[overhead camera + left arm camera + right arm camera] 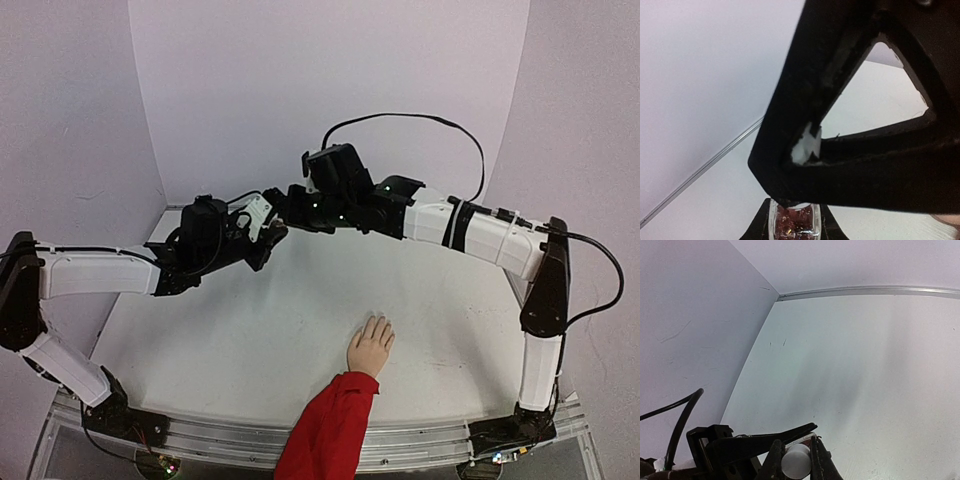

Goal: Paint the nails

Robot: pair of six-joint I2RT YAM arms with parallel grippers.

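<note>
Overhead, meeting in mid-air over the back of the surface (250, 340): left hand (268, 238) and right hand (292, 208), tip to tip, well apart from the nails (381, 322). Found at the fingertips of a pale mannequin hand (371, 347) lying flat near the front edge, red sleeve (325, 430) trailing toward the camera. Too small here to tell painted from bare.

From the left wrist: clamped on a small glass bottle (792, 222) with reddish glitter inside, pinched at its sides. Just above, a dark finger frame, probably the right hand's.

From the right wrist: closed on a white cap (796, 460), gripped across its round side.

Judging by looks: light, stiff mannequin fingers, likely to slide under a push, so no gripping, only a brush tip laid gently on each nail. Glass bottle slick and breakable: best held low on the body, upright, twisting at the cap.
</note>
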